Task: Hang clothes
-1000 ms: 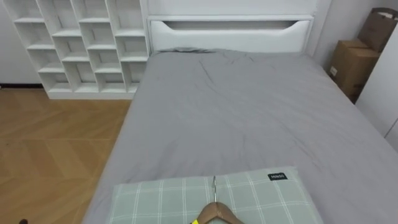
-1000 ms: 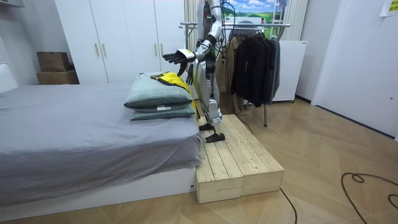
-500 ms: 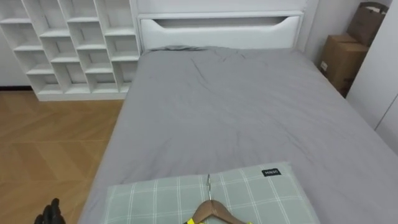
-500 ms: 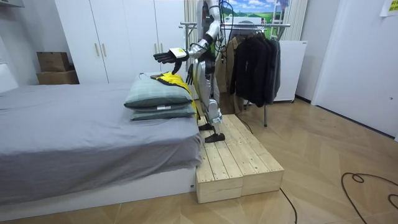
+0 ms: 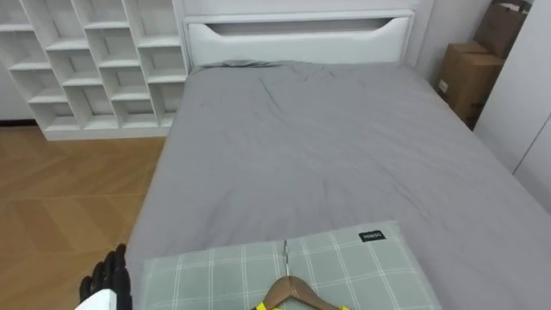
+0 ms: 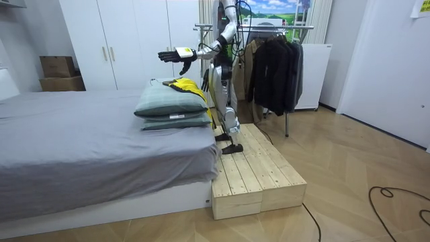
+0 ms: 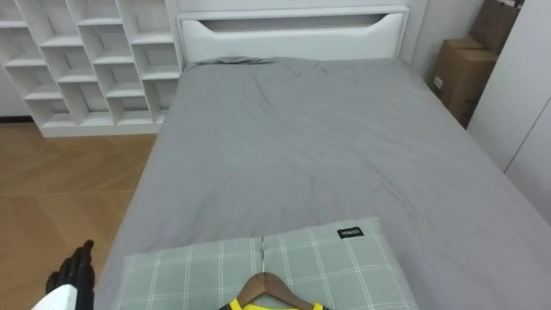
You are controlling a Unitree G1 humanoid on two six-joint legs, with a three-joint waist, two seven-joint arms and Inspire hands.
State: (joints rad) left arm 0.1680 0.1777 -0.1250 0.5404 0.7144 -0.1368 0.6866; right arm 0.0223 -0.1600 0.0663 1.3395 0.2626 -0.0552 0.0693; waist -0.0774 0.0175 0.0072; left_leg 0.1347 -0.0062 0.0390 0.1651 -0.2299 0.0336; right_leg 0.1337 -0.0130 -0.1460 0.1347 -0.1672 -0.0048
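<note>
Left hand (image 5: 110, 277), fingers straight and empty, hovers off pillow's (image 5: 207, 271) left edge; hanger (image 5: 288, 291) lies mid-pillow, rightward, hook toward the far edge.

The room around me is bright, the light soft and even. Faint shading sits in the creases of the bed (image 5: 327, 155) and inside the compartments of the white shelf (image 5: 95, 69).
</note>
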